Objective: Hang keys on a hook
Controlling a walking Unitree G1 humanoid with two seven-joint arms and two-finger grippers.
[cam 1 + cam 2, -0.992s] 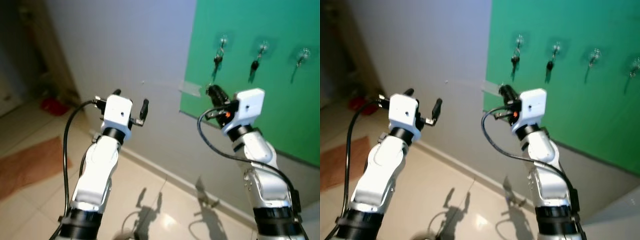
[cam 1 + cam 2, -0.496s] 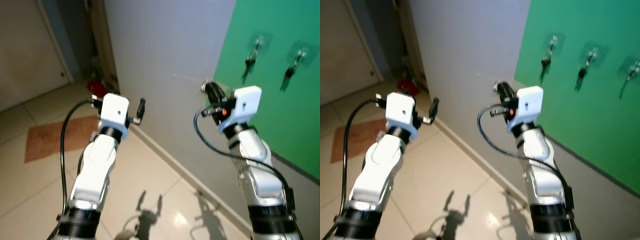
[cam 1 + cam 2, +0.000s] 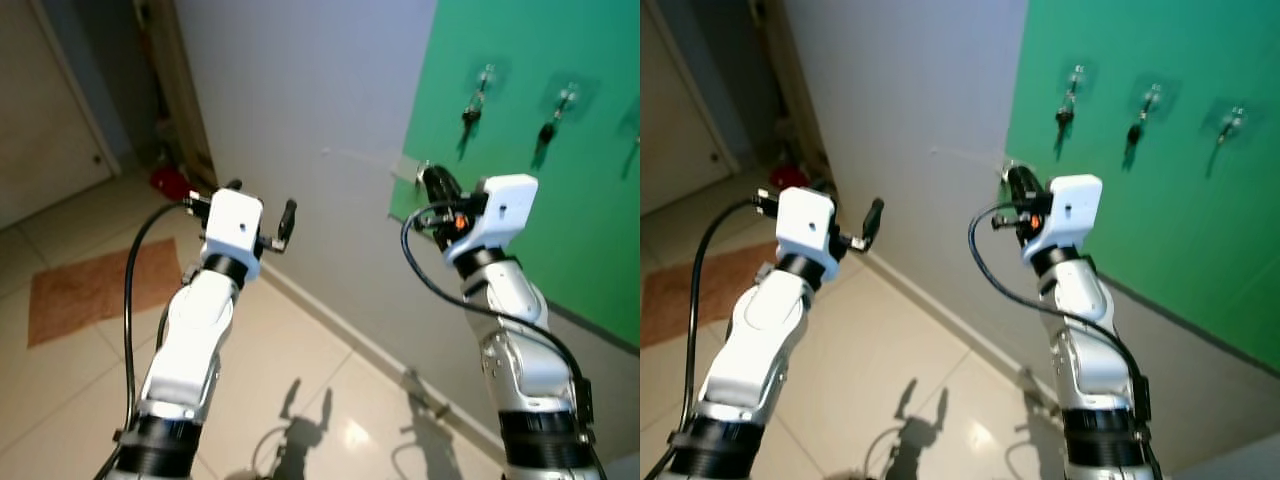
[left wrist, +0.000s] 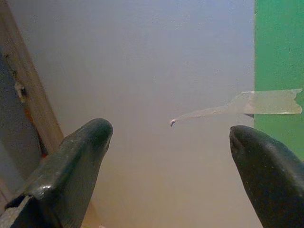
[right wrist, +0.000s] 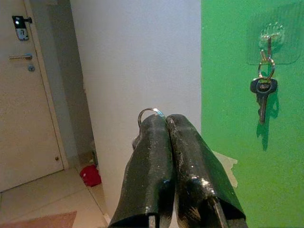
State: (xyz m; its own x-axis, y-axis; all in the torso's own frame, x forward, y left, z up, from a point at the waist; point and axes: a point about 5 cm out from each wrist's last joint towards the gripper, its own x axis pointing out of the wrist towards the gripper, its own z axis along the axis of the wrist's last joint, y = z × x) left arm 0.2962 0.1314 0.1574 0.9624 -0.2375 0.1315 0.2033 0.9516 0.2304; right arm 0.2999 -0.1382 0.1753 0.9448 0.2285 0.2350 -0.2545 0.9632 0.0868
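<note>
- Right tool (image 5: pixel 166 121): fingers pressed together, a metal key ring (image 5: pixel 151 113) poking out at their tips; the key itself is hidden behind the fingers.
- Tool held raised before the grey wall (image 3: pixel 300 100), near the edge of the green panel (image 3: pixel 1160 200).
- Hooks (image 5: pixel 271 33) on the green panel, above and beyond the tool; two carry hanging keys (image 5: pixel 262 92), well apart from the held ring.
- Left tool (image 4: pixel 171 156): fingers spread wide, holding nothing, facing the grey wall and a strip of tape (image 4: pixel 256 102).
</note>
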